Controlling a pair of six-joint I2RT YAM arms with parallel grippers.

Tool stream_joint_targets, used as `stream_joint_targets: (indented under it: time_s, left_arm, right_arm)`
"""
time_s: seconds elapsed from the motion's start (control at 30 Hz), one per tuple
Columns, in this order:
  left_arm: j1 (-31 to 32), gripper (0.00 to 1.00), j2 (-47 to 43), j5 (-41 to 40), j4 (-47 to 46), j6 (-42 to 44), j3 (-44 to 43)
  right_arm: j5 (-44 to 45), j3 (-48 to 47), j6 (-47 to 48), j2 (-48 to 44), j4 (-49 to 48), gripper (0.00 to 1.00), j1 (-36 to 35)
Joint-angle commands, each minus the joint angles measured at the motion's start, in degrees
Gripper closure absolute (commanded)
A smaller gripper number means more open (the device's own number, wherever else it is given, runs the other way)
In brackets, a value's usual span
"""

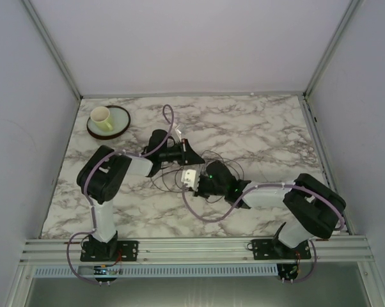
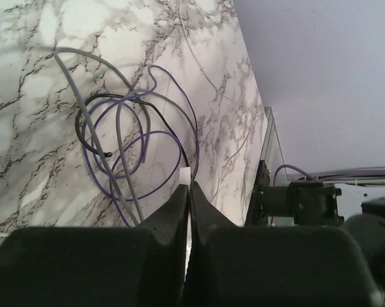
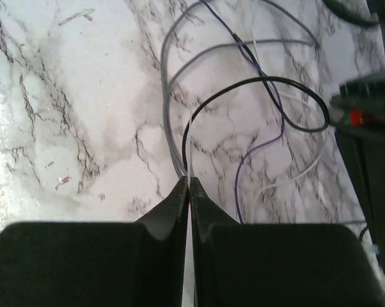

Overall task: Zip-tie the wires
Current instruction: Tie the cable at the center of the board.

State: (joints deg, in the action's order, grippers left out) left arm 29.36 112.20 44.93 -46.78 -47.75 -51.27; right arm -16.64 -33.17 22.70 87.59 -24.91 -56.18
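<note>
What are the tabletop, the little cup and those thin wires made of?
The tabletop looks like marble or marble-print laminate: white with grey veins, faintly glossy. The cup seems ceramic or plastic, pale and smooth. The wires look plastic-coated: grey, purple and black, bending in soft loops.

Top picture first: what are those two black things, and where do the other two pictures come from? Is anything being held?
They are two robot arms bolted to the near edge of a marble table, seen from above. The other pictures come from cameras on their wrists, looking along the fingers. On the table lie loose thin wires and a cup on a plate. The left gripper is shut, pinching a small white piece. The right gripper is shut at a thin strand; whether it grips it is unclear.
</note>
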Motion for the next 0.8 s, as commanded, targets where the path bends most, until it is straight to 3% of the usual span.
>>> stream_joint_targets:
  time_s: [0.0, 0.5, 0.77]
  left_arm:
    - [0.3, 1.00, -3.6, -0.3, -4.4, 3.2, 2.1]
    - [0.6, 1.00, -11.4, -7.2, -27.7, 6.7, 15.1]
    - [2.0, 1.00, -15.0, -11.0, -35.4, 14.7, 20.4]
  right_arm:
    - [-8.9, -1.5, -10.0, -2.9, 3.6, 1.00, 4.4]
    - [-25.5, -1.8, -27.8, -7.0, 2.5, 1.00, 15.3]
    - [-33.2, -3.4, -33.8, -5.8, 3.5, 1.00, 18.8]
